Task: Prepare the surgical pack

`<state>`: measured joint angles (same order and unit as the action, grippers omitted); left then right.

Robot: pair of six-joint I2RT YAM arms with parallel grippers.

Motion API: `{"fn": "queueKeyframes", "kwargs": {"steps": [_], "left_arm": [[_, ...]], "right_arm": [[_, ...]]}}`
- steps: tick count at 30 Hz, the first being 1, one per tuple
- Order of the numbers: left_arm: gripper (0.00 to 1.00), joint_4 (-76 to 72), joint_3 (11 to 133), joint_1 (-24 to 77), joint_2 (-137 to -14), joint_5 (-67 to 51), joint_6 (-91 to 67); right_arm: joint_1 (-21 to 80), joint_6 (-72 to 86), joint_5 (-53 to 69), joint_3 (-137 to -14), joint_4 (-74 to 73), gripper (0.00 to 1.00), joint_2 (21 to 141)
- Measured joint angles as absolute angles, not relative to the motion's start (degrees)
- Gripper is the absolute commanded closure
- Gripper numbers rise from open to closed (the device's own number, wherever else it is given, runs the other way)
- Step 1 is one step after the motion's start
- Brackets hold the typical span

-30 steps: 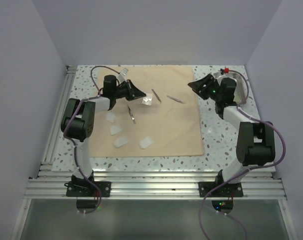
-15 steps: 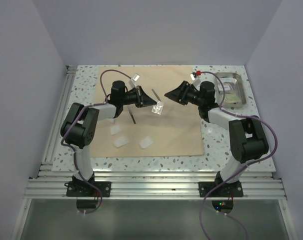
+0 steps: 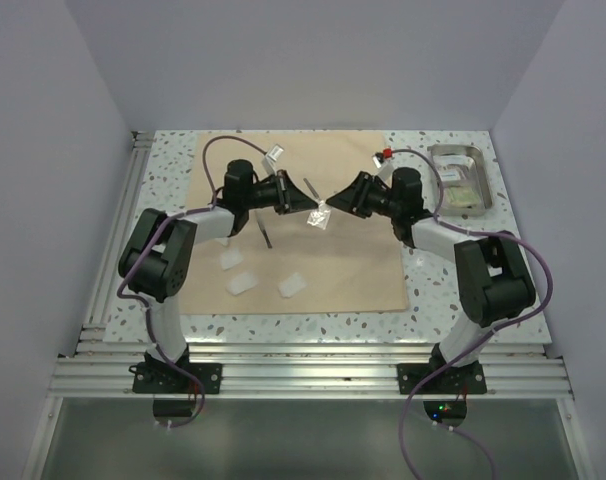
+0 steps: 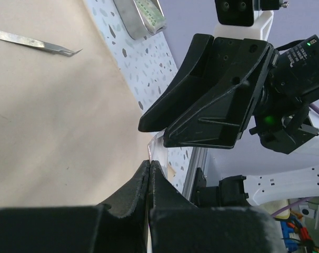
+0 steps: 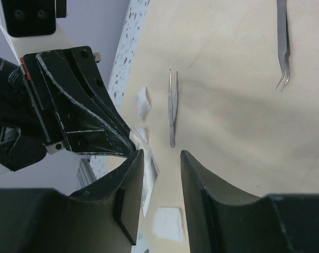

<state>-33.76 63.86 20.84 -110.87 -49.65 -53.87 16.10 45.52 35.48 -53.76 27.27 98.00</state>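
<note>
My left gripper (image 3: 308,203) (image 4: 149,163) is shut on the edge of a small clear sachet (image 3: 321,213) (image 4: 158,149), held above the tan cloth (image 3: 353,265). Facing it tip to tip, my right gripper (image 3: 340,197) (image 5: 160,155) is open, and the sachet (image 5: 148,176) hangs between its fingers, against the left one. The steel tray (image 3: 486,196) at the back right holds sachets. Thin metal tweezers (image 5: 172,108) and a curved pair (image 5: 283,42) lie on the cloth. White sachets (image 3: 242,283) (image 3: 291,285) (image 3: 223,262) lie at the cloth's front left.
The cloth covers the middle of the speckled table (image 3: 438,290). An aluminium rail (image 3: 303,375) runs along the near edge, and another (image 3: 118,235) runs down the left side. White walls close in the back and both sides.
The right arm swung from the cloth's right edge to the middle of the cloth. The left gripper carried the sachet rightward to meet it. The right jaws have narrowed around the sachet.
</note>
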Motion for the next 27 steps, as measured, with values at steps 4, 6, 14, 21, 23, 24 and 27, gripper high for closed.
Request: {"fn": "queueKeyframes", "kwargs": {"steps": [4,6,14,21,23,24,27], "left_arm": [[1.0,-33.3,64.1,21.2,-110.9,-49.6,-53.8],[1.0,-33.1,64.3,21.2,-110.9,-49.4,-53.5],[0.6,-31.8,64.7,21.2,-110.8,-48.2,-52.1],[0.3,-24.2,63.3,20.8,-105.1,-40.2,-47.9],[0.26,-24.0,61.1,19.4,-101.9,-38.1,-47.3],[0.24,-23.8,60.2,18.8,-100.8,-37.3,-47.3],[0.13,-23.6,55.2,15.2,-95.9,-33.8,-46.9]], "right_arm": [[16.4,45.9,35.7,-52.9,28.2,0.81,98.2],[16.4,46.5,36.0,-52.3,29.1,0.85,98.4],[16.4,48.4,37.0,-52.0,31.2,1.0,98.4],[14.6,47.1,33.2,-52.1,23.4,1.0,96.5],[11.9,47.1,32.2,-52.1,21.1,1.0,95.2],[9.9,47.1,31.6,-52.1,20.1,1.0,94.4],[2.5,47.3,29.9,-53.3,17.5,1.0,93.6]]}}
